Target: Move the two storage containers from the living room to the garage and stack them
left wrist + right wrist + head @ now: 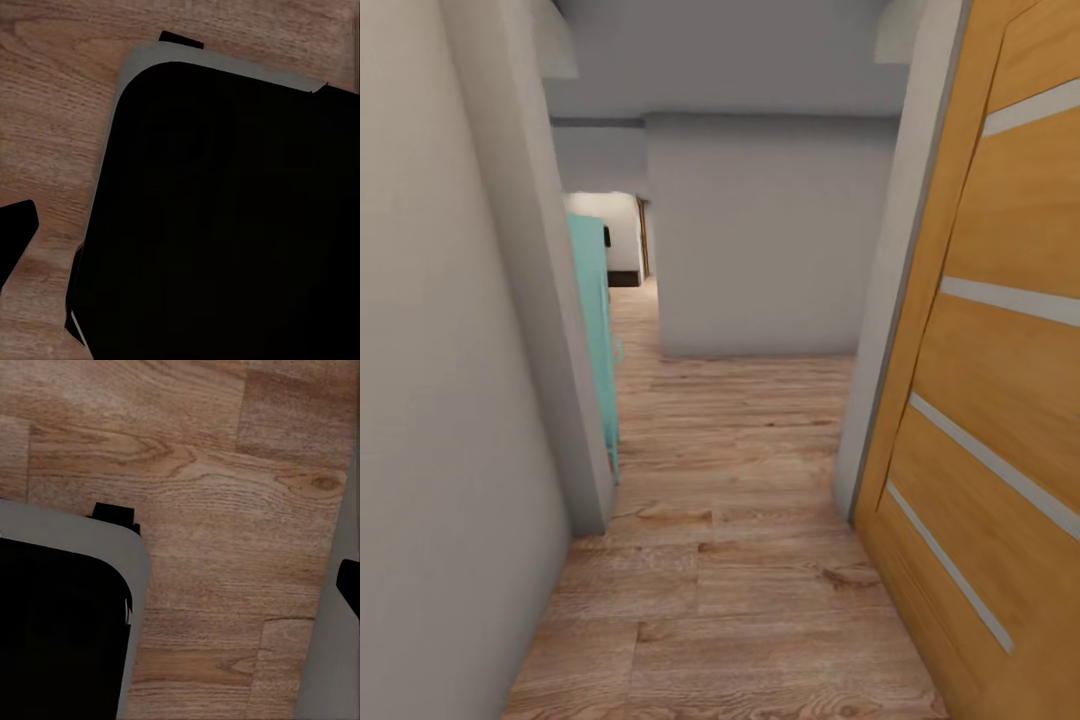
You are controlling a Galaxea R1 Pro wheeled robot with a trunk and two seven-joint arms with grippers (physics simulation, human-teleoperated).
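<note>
Hallway of light wood plank floor lies ahead, a wooden door at right and a teal cabinet at left. Under each end effector the robot's dark base covers planks; their opening I cannot tell.

1. Wood plank floor open down the corridor's middle.
2. Grey wall hems the left edge; wooden door the right.
3. Teal cabinet juts beyond the left corner.
4. Grey wall block closes straight ahead; opening at its left.
</note>
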